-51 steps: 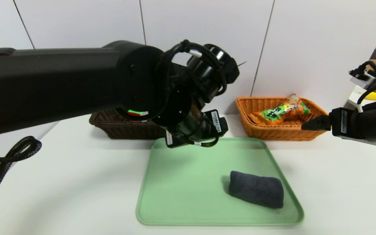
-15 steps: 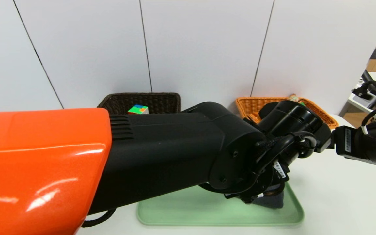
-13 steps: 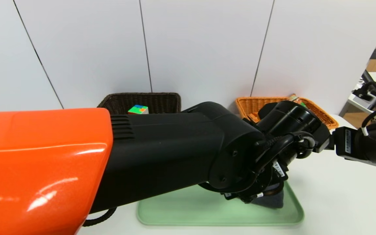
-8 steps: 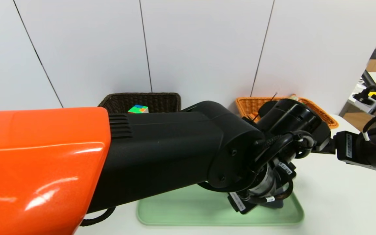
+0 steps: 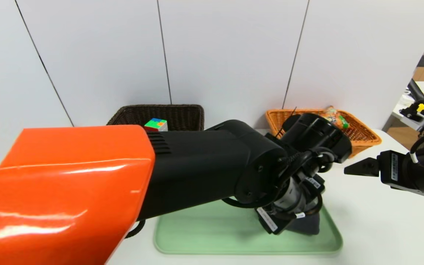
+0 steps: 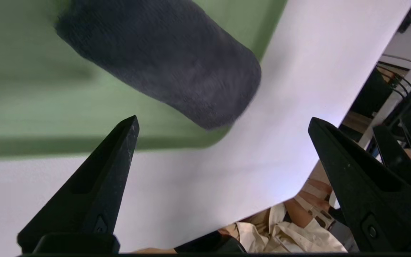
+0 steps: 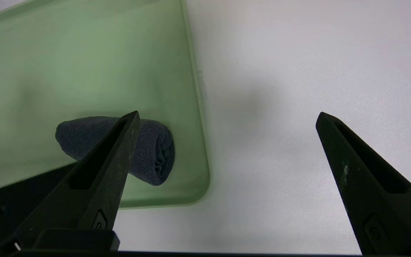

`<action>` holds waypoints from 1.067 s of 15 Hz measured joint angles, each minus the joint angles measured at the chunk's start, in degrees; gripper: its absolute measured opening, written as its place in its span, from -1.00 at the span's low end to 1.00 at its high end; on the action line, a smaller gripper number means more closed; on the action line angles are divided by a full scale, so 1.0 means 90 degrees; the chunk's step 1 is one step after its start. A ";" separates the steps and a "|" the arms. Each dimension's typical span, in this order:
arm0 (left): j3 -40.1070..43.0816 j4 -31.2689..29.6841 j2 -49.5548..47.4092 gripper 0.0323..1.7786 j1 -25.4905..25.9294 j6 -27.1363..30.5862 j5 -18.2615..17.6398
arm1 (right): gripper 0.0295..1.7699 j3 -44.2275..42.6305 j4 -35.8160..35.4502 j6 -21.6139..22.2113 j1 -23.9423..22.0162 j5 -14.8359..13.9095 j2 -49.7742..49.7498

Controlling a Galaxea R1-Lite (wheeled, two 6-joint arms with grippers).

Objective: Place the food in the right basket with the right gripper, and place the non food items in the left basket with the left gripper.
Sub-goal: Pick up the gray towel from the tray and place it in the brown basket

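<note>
A: Towel (image 6: 162, 60), dark grey, rolled — where is it being seen?

B: At the green tray's (image 7: 84, 53) right corner, under the left tool (image 6: 221, 123), which is being held wide open, gripping nothing.

A: The right tool (image 7: 227, 117)?

B: Also being held open, empty, above the counter (image 7: 298, 71).

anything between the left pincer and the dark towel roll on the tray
Nothing. In the left wrist view the open left pincer hangs just clear of the rolled dark grey towel on the green plastic tray, with only bare tray and white table between.
</note>
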 joint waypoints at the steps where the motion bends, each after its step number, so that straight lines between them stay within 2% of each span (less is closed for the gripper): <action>1: 0.0000 0.0089 0.0065 0.90 0.0079 0.0050 -0.0018 | 0.92 -0.0004 0.0000 0.0000 0.0000 0.0000 0.0003; 6: 0.0003 0.0282 0.0295 0.90 0.0222 0.0436 -0.0034 | 0.92 0.0005 0.0000 0.0051 -0.0003 0.0037 0.0049; 16: -0.0080 0.0177 0.0344 0.90 0.0232 0.0458 -0.0030 | 0.92 0.0066 0.0003 0.0058 0.0034 0.0039 0.0051</action>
